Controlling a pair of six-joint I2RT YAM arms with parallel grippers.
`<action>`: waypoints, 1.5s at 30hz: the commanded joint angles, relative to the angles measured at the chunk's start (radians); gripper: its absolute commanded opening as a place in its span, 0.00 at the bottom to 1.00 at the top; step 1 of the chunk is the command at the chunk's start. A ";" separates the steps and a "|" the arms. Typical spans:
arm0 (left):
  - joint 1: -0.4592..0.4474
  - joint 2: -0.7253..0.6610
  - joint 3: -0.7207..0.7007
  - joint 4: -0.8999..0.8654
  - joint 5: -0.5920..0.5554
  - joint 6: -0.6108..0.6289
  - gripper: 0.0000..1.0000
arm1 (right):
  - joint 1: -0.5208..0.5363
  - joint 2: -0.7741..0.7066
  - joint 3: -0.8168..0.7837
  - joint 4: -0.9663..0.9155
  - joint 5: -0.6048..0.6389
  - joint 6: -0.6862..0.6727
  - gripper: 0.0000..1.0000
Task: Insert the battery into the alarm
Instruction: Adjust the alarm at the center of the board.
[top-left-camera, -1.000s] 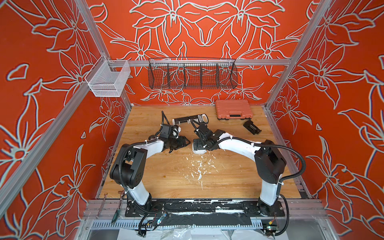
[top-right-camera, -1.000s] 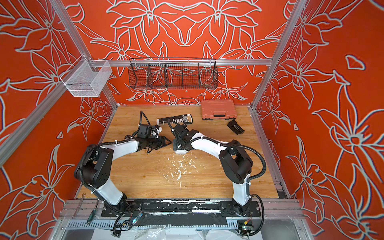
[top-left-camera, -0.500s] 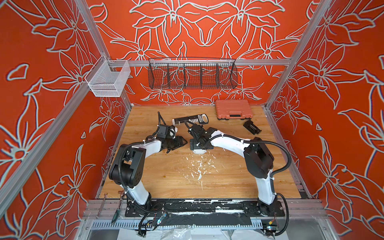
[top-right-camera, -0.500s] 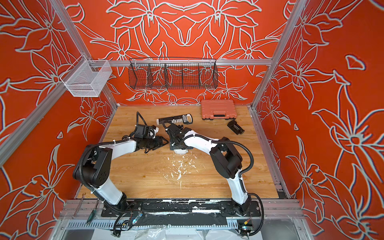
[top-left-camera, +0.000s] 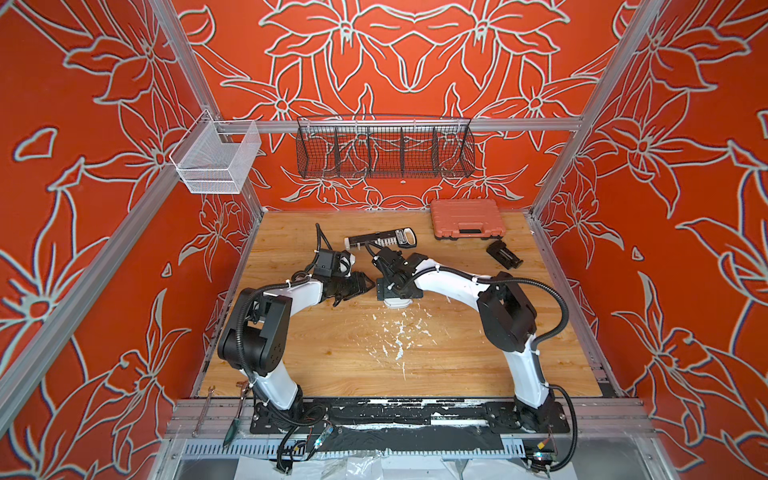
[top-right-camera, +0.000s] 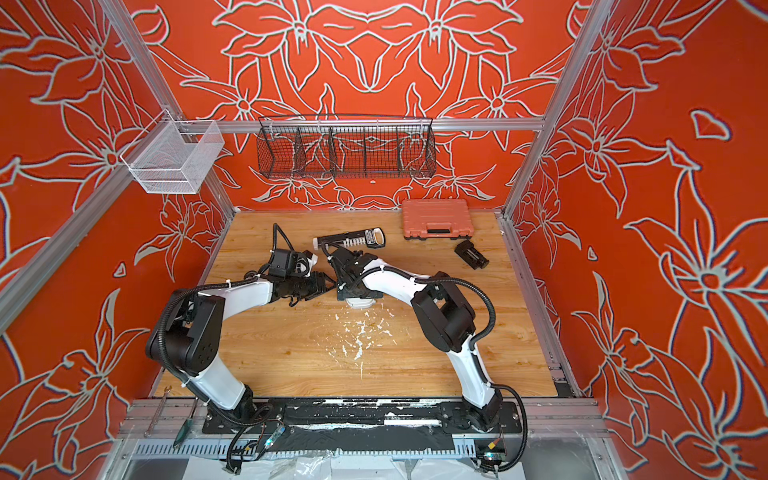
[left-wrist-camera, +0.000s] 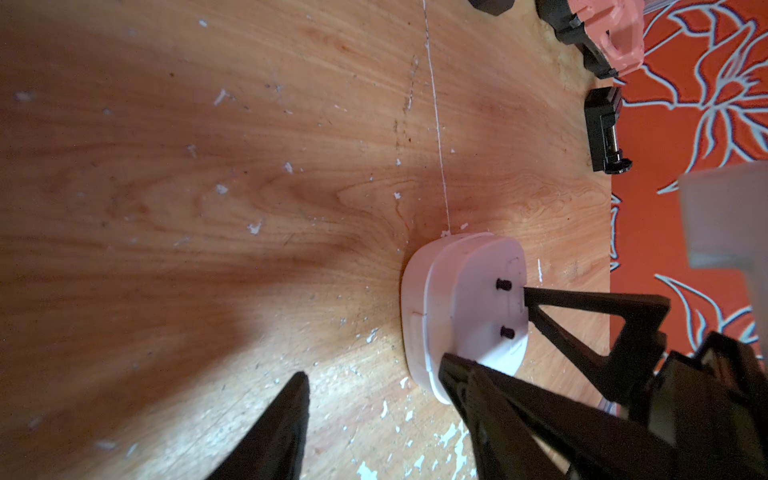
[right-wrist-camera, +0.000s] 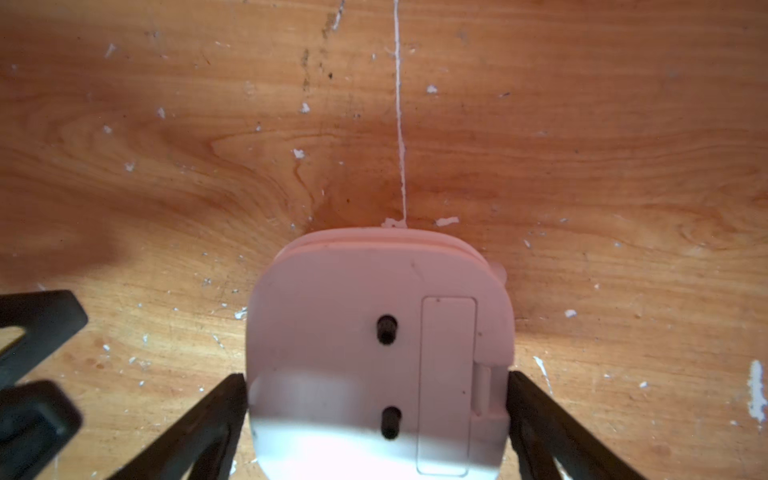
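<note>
The alarm (right-wrist-camera: 353, 316) is lying face down on the wooden table (right-wrist-camera: 166, 158), its plain back turned up. That back is showing two black knobs and a long cover (right-wrist-camera: 448, 374) that is looking flush and closed. The right gripper (right-wrist-camera: 376, 376) is reaching down over the alarm with its jaws spread wide and its fingertips (right-wrist-camera: 232, 388) sitting right against the alarm's two sides; whether they are pressing cannot be told. The left gripper (top-left-camera: 362, 286) is hovering just beside the alarm, on the side away from the cover, its jaws partly apart with nothing showing between them. The battery is not showing plainly: a small dark cylinder (left-wrist-camera: 610, 139) seated in a black block (top-left-camera: 504, 254), well apart from the alarm, may be it, but it is too small to be sure. This is looking like the steadying step, with insertion not yet begun. The next move is likely calling for the right gripper to be pinning the alarm while the left is lifting the cover, then fetching the battery and lining it up with the slot.
</note>
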 joint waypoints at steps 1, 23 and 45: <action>0.007 0.009 -0.012 0.002 0.012 0.015 0.59 | 0.004 0.027 0.030 -0.048 -0.012 0.020 0.98; 0.009 0.020 -0.021 0.079 0.088 -0.105 0.71 | -0.009 -0.038 -0.056 0.088 -0.063 -0.080 0.82; -0.006 0.094 -0.059 0.252 0.185 -0.319 0.68 | -0.088 -0.081 -0.175 0.407 -0.462 -0.216 0.74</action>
